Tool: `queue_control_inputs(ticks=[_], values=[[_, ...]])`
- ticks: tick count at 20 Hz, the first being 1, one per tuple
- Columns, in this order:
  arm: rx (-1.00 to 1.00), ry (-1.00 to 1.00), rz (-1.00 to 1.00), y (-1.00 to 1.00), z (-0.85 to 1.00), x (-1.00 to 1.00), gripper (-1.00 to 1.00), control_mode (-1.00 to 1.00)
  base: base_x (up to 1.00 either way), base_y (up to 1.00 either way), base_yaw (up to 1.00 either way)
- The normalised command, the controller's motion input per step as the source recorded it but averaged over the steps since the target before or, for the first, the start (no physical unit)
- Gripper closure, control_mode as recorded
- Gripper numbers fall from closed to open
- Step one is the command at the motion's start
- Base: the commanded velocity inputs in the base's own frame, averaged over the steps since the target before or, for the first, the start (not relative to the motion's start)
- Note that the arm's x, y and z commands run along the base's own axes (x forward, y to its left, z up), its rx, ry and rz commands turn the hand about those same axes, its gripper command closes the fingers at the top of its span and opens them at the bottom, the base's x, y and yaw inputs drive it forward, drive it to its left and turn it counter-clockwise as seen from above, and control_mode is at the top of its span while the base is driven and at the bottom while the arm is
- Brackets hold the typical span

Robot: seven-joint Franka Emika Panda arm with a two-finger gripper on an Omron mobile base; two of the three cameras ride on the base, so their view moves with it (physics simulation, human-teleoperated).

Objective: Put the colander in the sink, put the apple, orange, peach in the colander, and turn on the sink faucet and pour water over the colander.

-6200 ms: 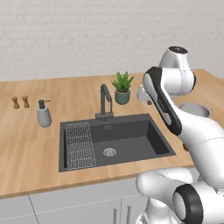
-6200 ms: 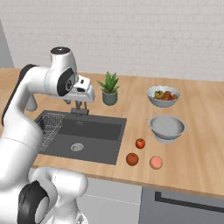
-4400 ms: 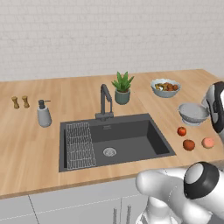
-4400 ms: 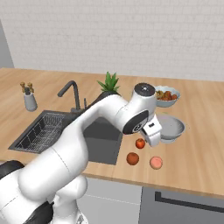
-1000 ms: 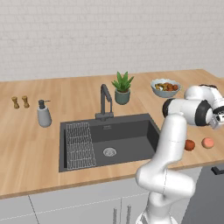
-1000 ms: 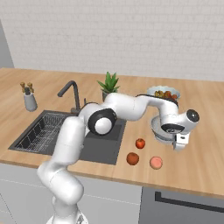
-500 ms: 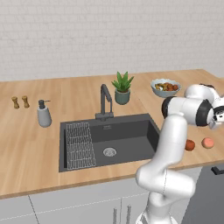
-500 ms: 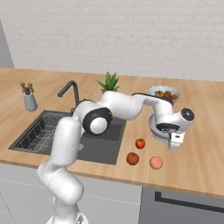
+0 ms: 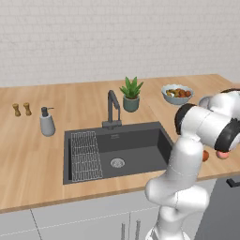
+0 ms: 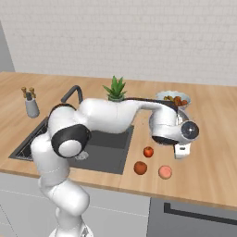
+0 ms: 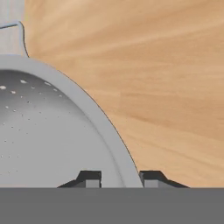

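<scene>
Up close, jaws astride colander (image 11: 52, 131) rim.

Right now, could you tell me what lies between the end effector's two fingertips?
The colander's rim, in the hand view; the end effector is shut on it.

A potted plant (image 9: 131, 93) stands behind the basin; a soap dispenser (image 9: 46, 123) and two small shakers (image 9: 21, 109) sit toward the wooden counter's (image 9: 33, 159) left end; a bowl of food (image 9: 176, 93) sits near its right end.

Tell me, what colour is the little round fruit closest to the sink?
Brownish orange. That is the orange, seen best in the right base view, sitting on the wooden counter beside the sink.
</scene>
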Motion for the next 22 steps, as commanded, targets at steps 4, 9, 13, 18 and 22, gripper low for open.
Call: queue_control_inputs(ticks=[4, 9, 13, 18, 22], values=[[-0.18, -0.41, 0.21, 0.91, 0.63, -0.91, 1.00, -1.00, 0.00, 0.00, 0.00], [-0.25, -0.15, 0.35, 1.00, 0.51, -0.49, 1.00, -1.00, 0.00, 0.00, 0.00], [-0.34, 0.00, 0.49, 0.89, 0.58, -0.37, 1.00, -1.00, 0.00, 0.00, 0.00], [-0.36, 0.04, 0.52, 0.72, 0.54, -0.42, 1.00, -1.00, 0.00, 0.00, 0.00], [-0.31, 0.13, 0.43, 0.88, 0.31, -0.28, 1.00, -1.00, 0.00, 0.00, 0.00]])
